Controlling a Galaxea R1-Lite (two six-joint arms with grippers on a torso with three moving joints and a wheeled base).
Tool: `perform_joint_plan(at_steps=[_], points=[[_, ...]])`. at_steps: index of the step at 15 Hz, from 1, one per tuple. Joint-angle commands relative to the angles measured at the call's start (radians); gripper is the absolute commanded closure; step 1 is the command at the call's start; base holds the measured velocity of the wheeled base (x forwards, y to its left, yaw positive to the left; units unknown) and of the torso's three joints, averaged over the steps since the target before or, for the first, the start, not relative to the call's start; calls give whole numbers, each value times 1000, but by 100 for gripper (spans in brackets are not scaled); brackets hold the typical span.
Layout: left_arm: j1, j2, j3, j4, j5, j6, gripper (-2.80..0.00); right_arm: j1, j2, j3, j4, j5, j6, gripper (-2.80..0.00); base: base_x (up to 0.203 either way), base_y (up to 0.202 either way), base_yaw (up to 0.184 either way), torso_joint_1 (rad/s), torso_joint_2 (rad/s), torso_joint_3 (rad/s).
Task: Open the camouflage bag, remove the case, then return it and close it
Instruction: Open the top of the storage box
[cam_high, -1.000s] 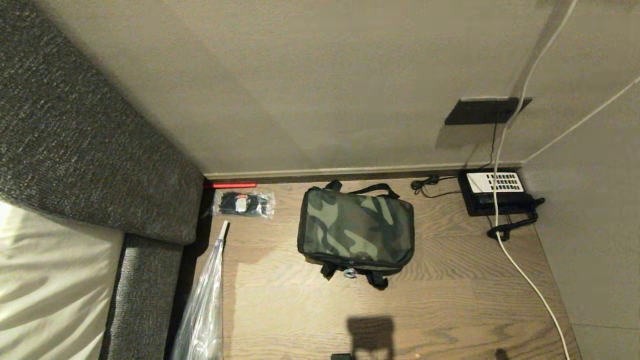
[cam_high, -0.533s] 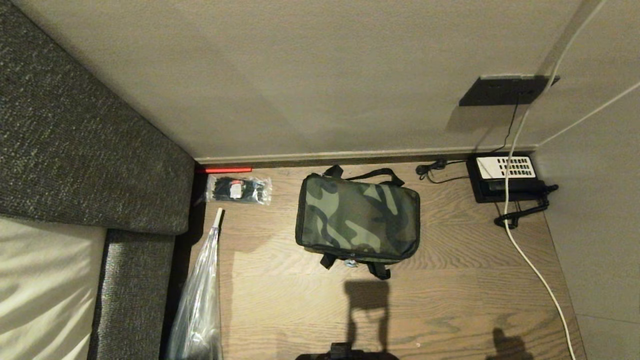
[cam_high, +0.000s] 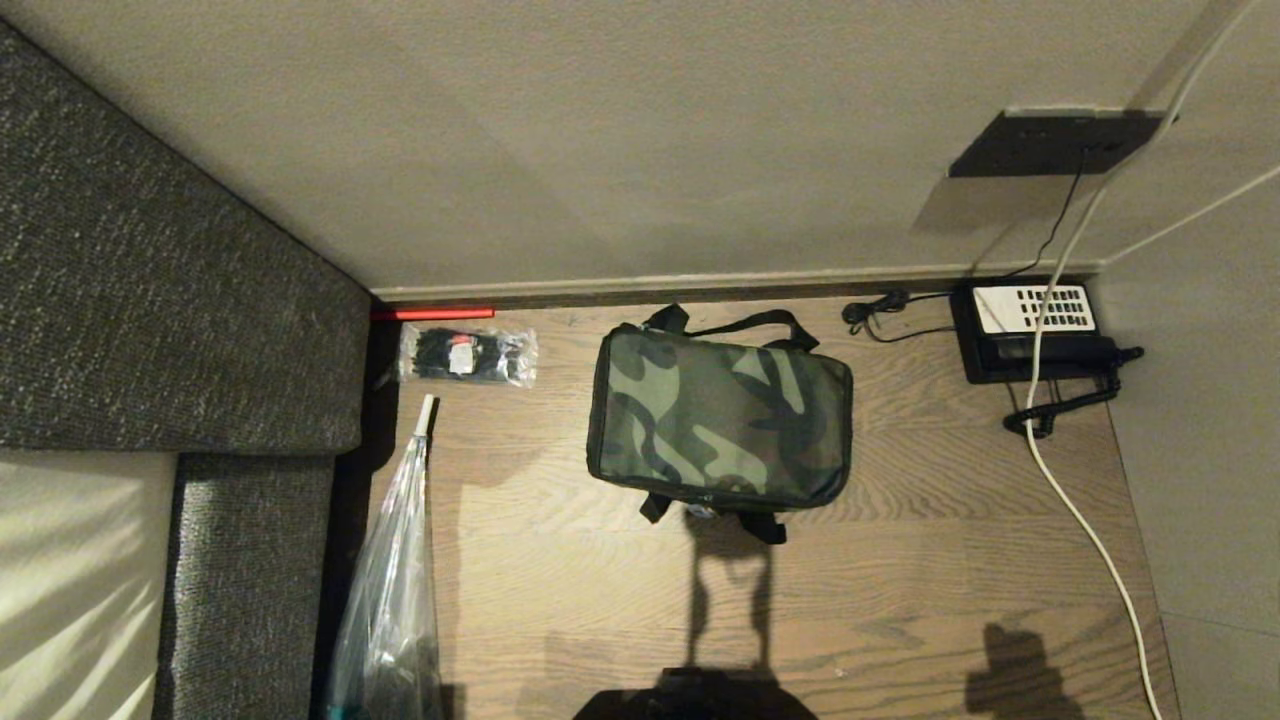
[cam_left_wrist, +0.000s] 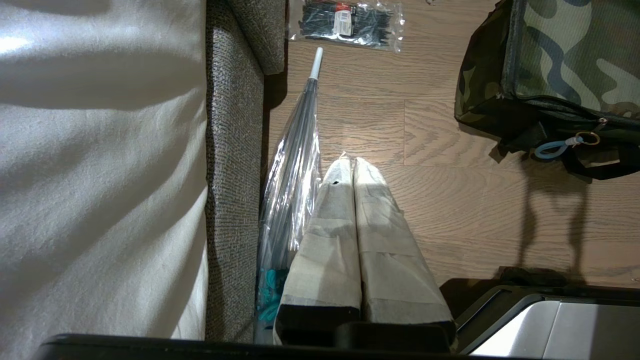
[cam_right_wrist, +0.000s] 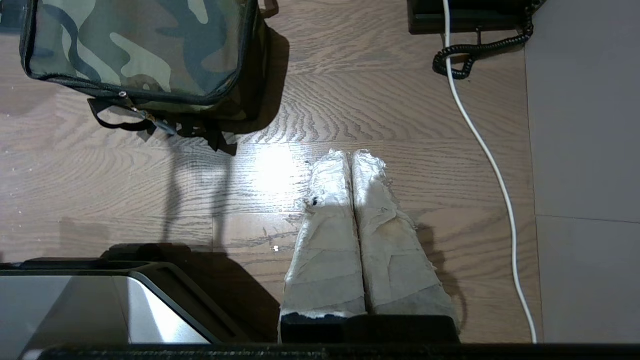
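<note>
The camouflage bag (cam_high: 720, 418) lies zipped shut on the wooden floor near the wall, its black handle toward the wall and its light blue zipper pull (cam_left_wrist: 550, 149) on the near side. It also shows in the left wrist view (cam_left_wrist: 565, 70) and the right wrist view (cam_right_wrist: 135, 50). The case is hidden. My left gripper (cam_left_wrist: 348, 161) hangs shut and empty over the floor, left of the bag. My right gripper (cam_right_wrist: 351, 154) hangs shut and empty over the floor, right of the bag. Neither arm appears in the head view.
A grey sofa (cam_high: 150, 300) with a cream cushion fills the left. A folded clear umbrella (cam_high: 395, 580) and a packet of black cable ties (cam_high: 465, 355) lie beside it. A black telephone (cam_high: 1035, 330) and a white cable (cam_high: 1080, 500) sit at the right. My base (cam_high: 690, 700) shows at the bottom.
The whole head view has shifted: the camera tilted downward, so the bag and wall slid up the picture and my base came into view. Nothing on the floor moved.
</note>
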Motion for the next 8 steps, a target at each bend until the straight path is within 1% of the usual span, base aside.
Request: perform_joint_plan(at_steps=[1, 3, 5, 6, 7, 8], points=[[0, 0, 3, 0, 0, 0, 0, 0, -3, 0, 0, 0, -11, 0, 0, 0, 0, 0, 0, 0], [0, -1, 3, 0, 0, 0, 0, 0, -5, 0, 0, 0, -16, 0, 0, 0, 0, 0, 0, 0], [0, 0, 3, 0, 0, 0, 0, 0, -5, 0, -1, 5, -40, 0, 0, 0, 0, 0, 0, 0], [0, -1, 3, 0, 0, 1, 0, 0, -5, -12, -25, 1, -53, 0, 0, 0, 0, 0, 0, 0], [0, -2, 3, 0, 0, 0, 0, 0, -5, -62, -25, 2, -30, 0, 0, 0, 0, 0, 0, 0], [1, -1, 3, 0, 0, 1, 0, 0, -5, -154, 8, 7, -10, 0, 0, 0, 0, 0, 0, 0]])
